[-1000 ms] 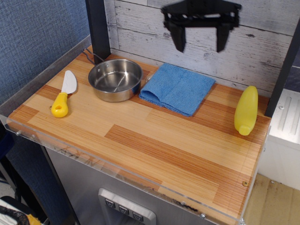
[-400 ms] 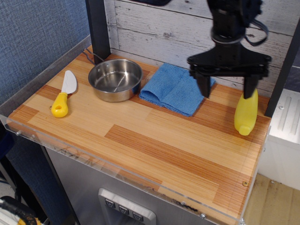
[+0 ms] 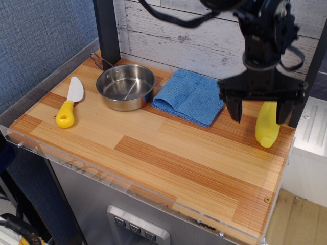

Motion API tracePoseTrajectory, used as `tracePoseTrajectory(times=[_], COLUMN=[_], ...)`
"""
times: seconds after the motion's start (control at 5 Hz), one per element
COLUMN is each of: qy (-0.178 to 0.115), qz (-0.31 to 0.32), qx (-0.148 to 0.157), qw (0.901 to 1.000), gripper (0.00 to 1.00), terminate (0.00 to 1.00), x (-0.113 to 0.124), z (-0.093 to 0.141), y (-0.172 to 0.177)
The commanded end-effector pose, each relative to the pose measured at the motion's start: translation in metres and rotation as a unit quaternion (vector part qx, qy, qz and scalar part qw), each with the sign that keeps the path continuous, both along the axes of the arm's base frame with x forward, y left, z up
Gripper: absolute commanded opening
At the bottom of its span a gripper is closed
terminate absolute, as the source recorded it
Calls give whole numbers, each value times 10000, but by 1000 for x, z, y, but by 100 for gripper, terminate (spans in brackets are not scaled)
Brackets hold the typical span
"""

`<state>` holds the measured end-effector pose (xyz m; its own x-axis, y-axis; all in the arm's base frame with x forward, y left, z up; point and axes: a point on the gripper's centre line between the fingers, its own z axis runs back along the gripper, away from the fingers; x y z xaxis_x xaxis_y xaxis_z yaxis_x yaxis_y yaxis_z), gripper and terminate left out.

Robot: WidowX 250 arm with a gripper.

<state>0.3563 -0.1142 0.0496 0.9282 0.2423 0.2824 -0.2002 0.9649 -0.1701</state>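
**Open claw over the yellow bottle**

observation.image: The claw (image 3: pixel 259 108) hung with its two fingers spread wide and nothing between them, at the right end of the worktop (image 3: pixel 153 153). The bottle (image 3: pixel 267 125) lay just below, its upper part hidden behind the claw's body, so it could not be told whether a finger touched it. The left finger stood near the corner of the blue cloth (image 3: pixel 190 96). Well apart to the left were the steel pot (image 3: pixel 125 87) and the yellow-handled knife (image 3: pixel 68 103).

Judging from this, the bottle looked smooth and rounded and lay close to the worktop's right edge; a finger landing on it rather than beside it could roll or push it off. The left finger could also snag the cloth and drag it.

No brand, label or writing could be read on anything.
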Motion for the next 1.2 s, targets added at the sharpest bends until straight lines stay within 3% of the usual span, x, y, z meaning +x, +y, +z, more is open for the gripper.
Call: tracePoseTrajectory(times=[0.0, 0.2, 0.4, 1.0], qy=[-154, -135, -83, -122], qz=[-191, -245, -334, -552], qx=[128, 115, 126, 218], qw=[9996, 9995, 9993, 9982], gripper=[100, 100, 0, 0], terminate=[0, 0, 0, 0], x=[20, 26, 29, 27], z=[0, -6, -10, -2], y=[-14, -16, -19, -16])
